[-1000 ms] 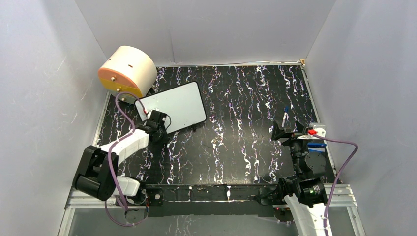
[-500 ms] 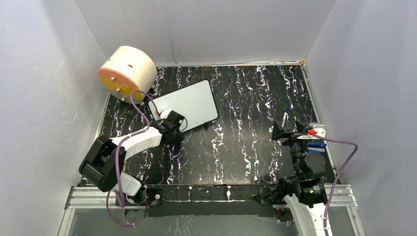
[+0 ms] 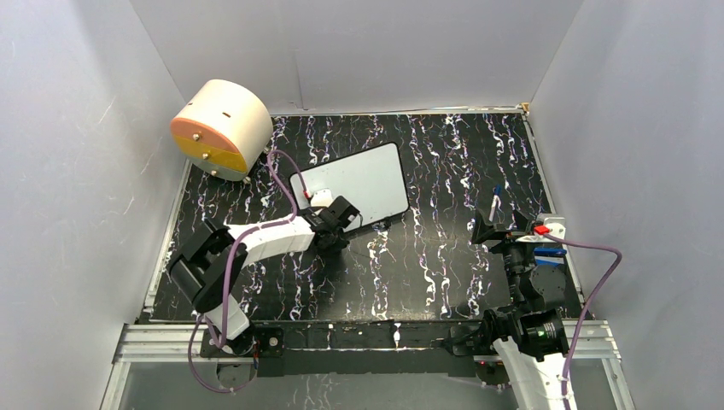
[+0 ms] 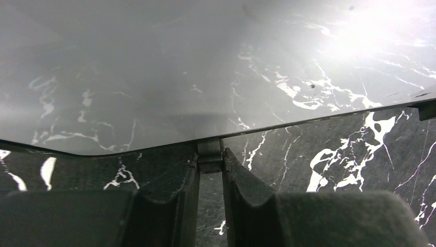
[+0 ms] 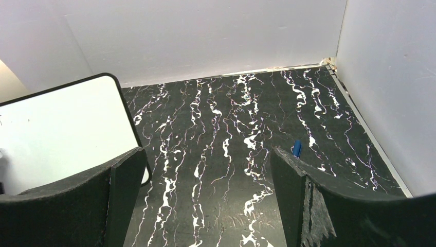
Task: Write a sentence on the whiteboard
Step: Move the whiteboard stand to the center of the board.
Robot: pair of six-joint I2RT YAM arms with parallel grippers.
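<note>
Top external: one whiteboard [image 3: 359,181] | one drum [image 3: 220,126] | left gripper [image 4: 210,157] pinching whiteboard edge | right gripper [image 5: 208,164] wide

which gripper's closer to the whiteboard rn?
Left. The left gripper is clamped on the near edge of the whiteboard; the right gripper hangs open well off to its right, not touching it.
</note>
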